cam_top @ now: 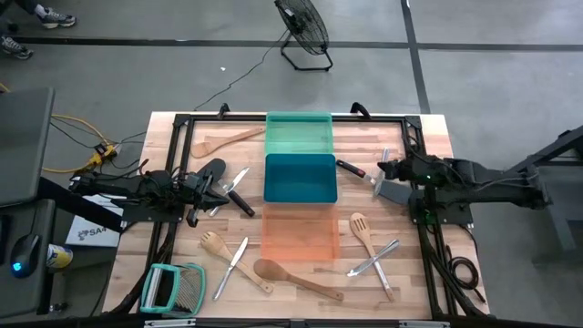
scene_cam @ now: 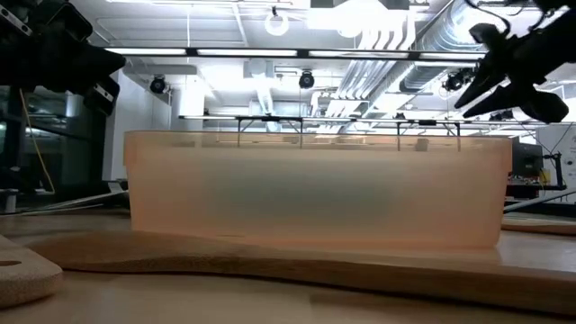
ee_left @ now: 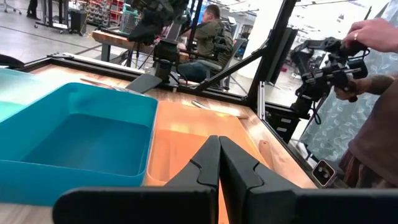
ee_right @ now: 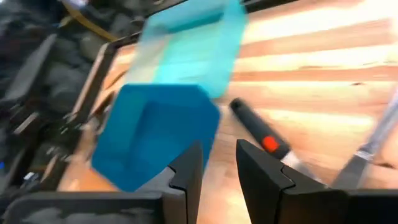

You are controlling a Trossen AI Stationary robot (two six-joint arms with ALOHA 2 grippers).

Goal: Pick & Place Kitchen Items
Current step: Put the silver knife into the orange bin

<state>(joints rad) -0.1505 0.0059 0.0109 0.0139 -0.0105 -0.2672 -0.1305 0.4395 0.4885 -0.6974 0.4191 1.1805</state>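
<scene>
Three trays on a wooden table, with clutter around it

The green tray (cam_top: 299,133), blue tray (cam_top: 301,177) and orange tray (cam_top: 298,234) run in a line from twelve toward six o'clock down the middle of the table (cam_top: 437,146), the green and blue touching. A black fan (cam_top: 305,29) stands on the floor at twelve. A yellow cable (cam_top: 89,137) lies at nine o'clock. A seated person (ee_left: 208,38) shows beyond the table.

Grey concrete floor (cam_top: 474,55) around the wooden table (cam_top: 428,273), a black floor fan (cam_top: 305,32) behind, bright ceiling lights (scene_cam: 274,25) overhead.
</scene>
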